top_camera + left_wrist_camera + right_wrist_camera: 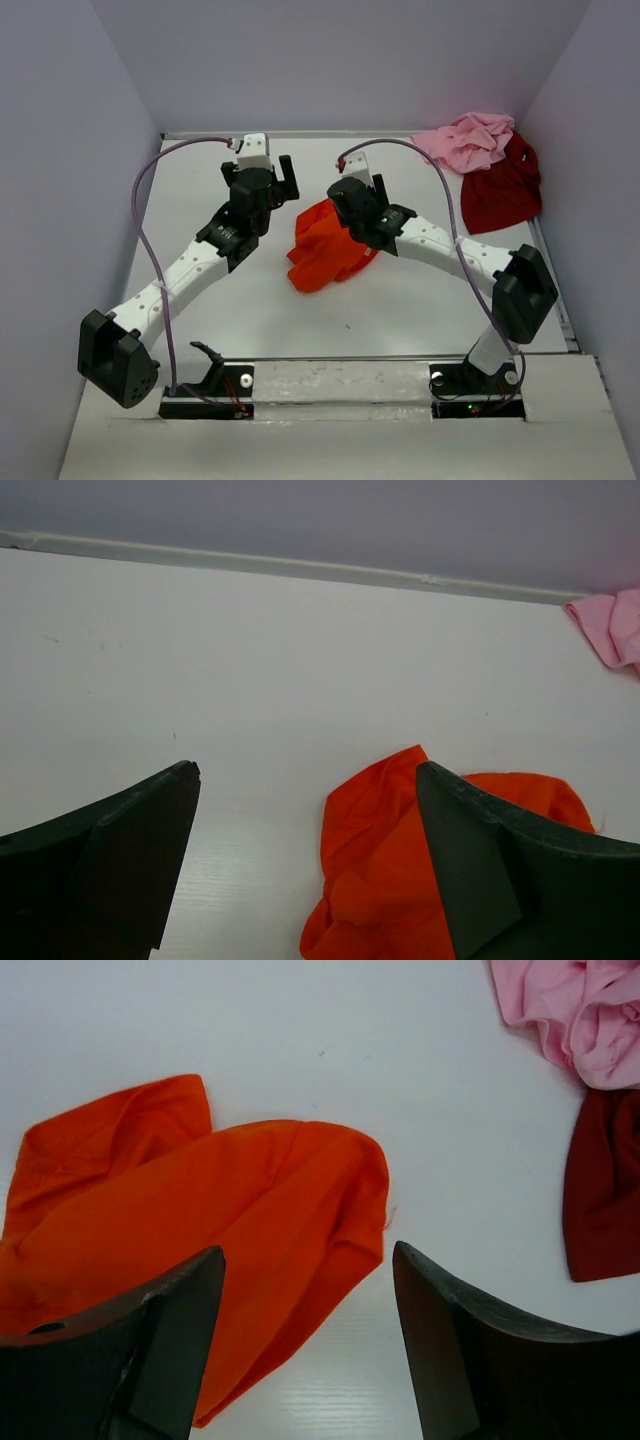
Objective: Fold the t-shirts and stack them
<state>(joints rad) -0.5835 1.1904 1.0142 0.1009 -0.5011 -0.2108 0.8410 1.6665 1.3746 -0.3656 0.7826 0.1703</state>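
Right gripper (305, 1257), jaws apart, hovers over crumpled orange shirt (250, 1190), likely to grab it; left gripper (308, 768), also apart, sits at its 10 o'clock.

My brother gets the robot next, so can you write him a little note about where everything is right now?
Left gripper: open, empty, over bare table just left of the orange t-shirt.
Right gripper: open, holding nothing, over the orange t-shirt's edge.
Orange t-shirt: crumpled in the middle of the table.
Pink t-shirt and dark red t-shirt: bunched up and touching each other in the far right corner.
Done: nothing folded, nothing stacked.
Left: fold all three t-shirts and stack them.
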